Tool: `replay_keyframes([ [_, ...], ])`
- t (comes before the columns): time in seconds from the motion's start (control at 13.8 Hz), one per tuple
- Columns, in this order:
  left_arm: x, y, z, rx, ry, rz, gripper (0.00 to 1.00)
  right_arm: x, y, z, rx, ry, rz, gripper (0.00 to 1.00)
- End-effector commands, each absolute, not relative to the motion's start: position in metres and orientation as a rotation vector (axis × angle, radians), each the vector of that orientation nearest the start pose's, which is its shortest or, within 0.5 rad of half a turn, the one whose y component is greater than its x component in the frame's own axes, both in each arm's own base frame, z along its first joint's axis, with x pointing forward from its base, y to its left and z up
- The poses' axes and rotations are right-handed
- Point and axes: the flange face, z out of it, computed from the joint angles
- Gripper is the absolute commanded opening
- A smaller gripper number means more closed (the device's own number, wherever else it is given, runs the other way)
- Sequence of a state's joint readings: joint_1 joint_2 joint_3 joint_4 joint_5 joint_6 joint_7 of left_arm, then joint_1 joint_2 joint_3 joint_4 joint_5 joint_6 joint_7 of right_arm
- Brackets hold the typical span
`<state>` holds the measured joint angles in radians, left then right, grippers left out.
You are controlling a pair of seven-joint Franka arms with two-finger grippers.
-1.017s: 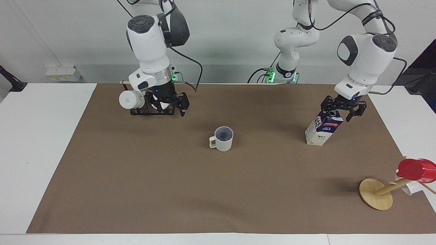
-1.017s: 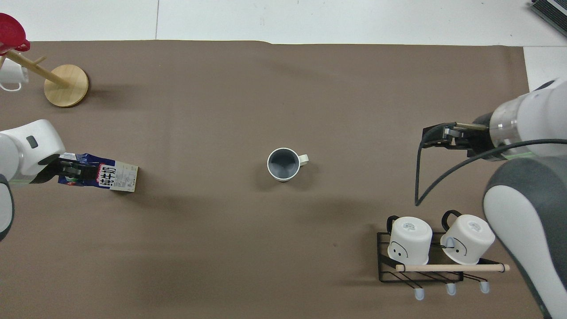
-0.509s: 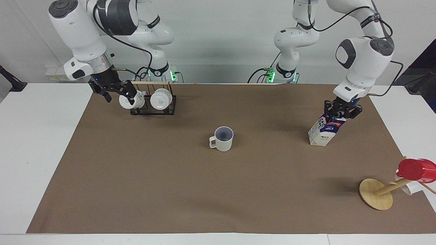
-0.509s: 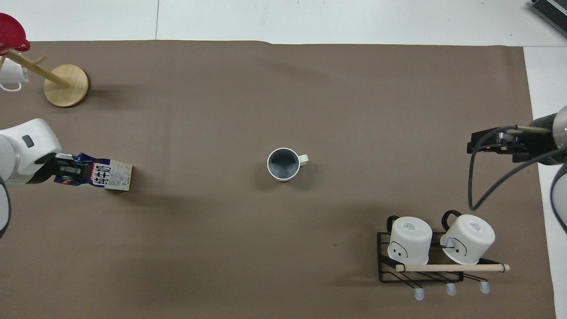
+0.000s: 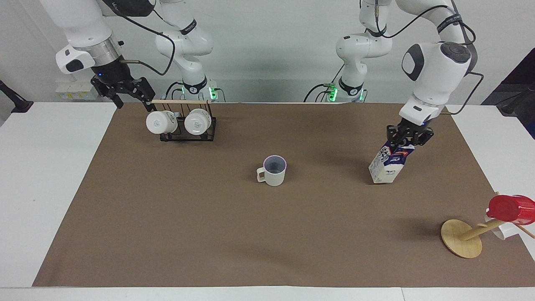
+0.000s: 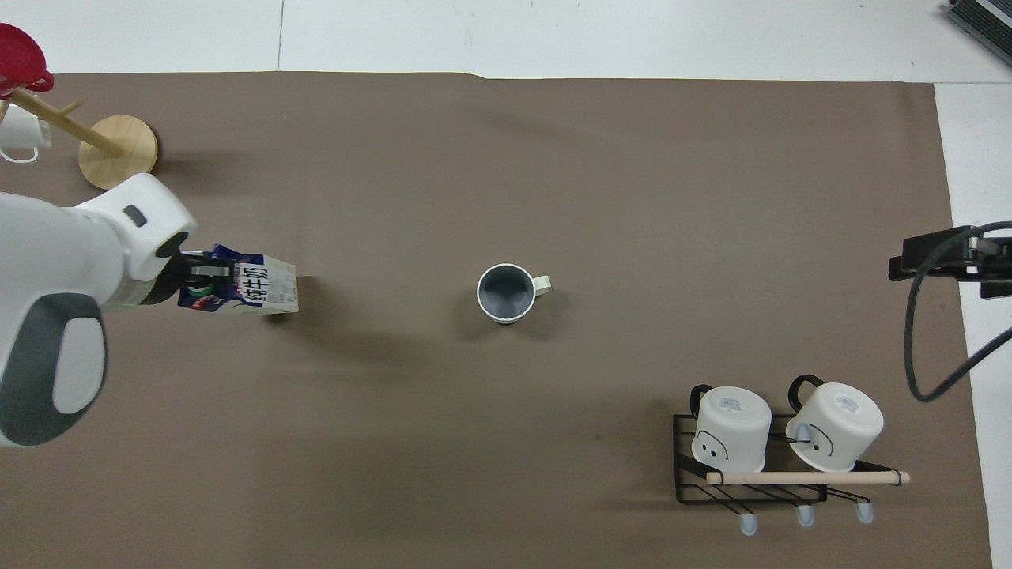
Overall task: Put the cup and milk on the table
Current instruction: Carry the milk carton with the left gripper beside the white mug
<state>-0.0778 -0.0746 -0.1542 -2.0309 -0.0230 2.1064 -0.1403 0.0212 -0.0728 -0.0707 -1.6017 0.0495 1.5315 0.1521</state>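
Note:
The cup (image 5: 273,170) (image 6: 506,292), cream-white with a grey inside, stands upright in the middle of the brown sheet of the table (image 5: 209,230). The milk (image 5: 386,165) (image 6: 249,288) is a blue and white carton, tilted, toward the left arm's end. My left gripper (image 5: 407,136) (image 6: 202,276) is shut on the milk's top. I cannot tell whether the carton's base touches the sheet. My right gripper (image 5: 131,98) (image 6: 909,267) hangs open and holds nothing, raised over the sheet's edge at the right arm's end, beside the mug rack.
A black wire rack (image 5: 184,133) (image 6: 684,466) holds two white mugs near the right arm's base. A wooden mug tree (image 5: 462,238) (image 6: 118,152) carrying a red cup (image 5: 512,208) (image 6: 20,59) stands at the left arm's end, farther from the robots than the milk.
My left gripper closed on the milk's top and carried it a little toward the cup. My right arm rose and drew away from over the rack toward its own end.

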Motion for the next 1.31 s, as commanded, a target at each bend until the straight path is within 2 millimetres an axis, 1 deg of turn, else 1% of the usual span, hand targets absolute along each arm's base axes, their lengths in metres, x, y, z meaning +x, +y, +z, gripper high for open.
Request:
replay_keyframes([
  [0.0,0.525,-0.183,0.502,-3.185,0.061,-0.229,0.44,0.519,-0.020,0.651,-3.067,0.275,0.016,1.00],
  [0.07,0.519,-0.201,0.503,-3.194,0.046,-0.235,0.44,0.520,-0.017,0.650,-3.078,0.268,0.009,1.00],
  [0.15,0.513,-0.224,0.499,-3.208,0.042,-0.220,0.44,0.521,-0.019,0.651,-3.081,0.262,-0.006,1.00],
  [0.22,0.509,-0.241,0.501,-3.223,0.038,-0.217,0.44,0.524,-0.017,0.651,-3.099,0.246,-0.028,1.00],
  [0.29,0.505,-0.252,0.504,-3.230,0.037,-0.225,0.44,0.525,-0.016,0.651,-3.144,0.206,-0.046,1.00],
  [0.36,0.500,-0.267,0.500,-3.235,0.037,-0.218,0.44,0.525,-0.015,0.652,-3.149,0.192,-0.051,1.00],
  [0.44,0.500,-0.283,0.485,-3.228,0.037,-0.187,0.44,0.525,-0.015,0.651,-3.147,0.196,-0.049,1.00],
  [0.51,0.503,-0.294,0.474,-3.228,0.038,-0.171,0.44,0.524,-0.016,0.651,-3.147,0.196,-0.049,1.00],
  [0.58,0.509,-0.299,0.465,-3.228,0.040,-0.158,0.44,0.524,-0.017,0.651,-3.147,0.199,-0.049,1.00],
  [0.65,0.512,-0.301,0.461,-3.224,0.047,-0.159,0.44,0.524,-0.017,0.651,-3.146,0.208,-0.049,1.00],
  [0.94,0.511,-0.300,0.461,-3.200,0.063,-0.162,0.44,0.524,-0.019,0.651,-3.107,0.228,-0.036,1.00],
  [1.09,0.512,-0.299,0.462,-3.196,0.064,-0.163,0.45,0.525,-0.014,0.652,-3.104,0.216,-0.043,1.00],
  [1.16,0.512,-0.299,0.461,-3.195,0.061,-0.160,0.49,0.525,-0.013,0.651,-3.103,0.213,-0.045,1.00],
  [1.24,0.512,-0.299,0.461,-3.195,0.061,-0.160,0.59,0.525,-0.014,0.652,-3.105,0.211,-0.046,1.00],
])
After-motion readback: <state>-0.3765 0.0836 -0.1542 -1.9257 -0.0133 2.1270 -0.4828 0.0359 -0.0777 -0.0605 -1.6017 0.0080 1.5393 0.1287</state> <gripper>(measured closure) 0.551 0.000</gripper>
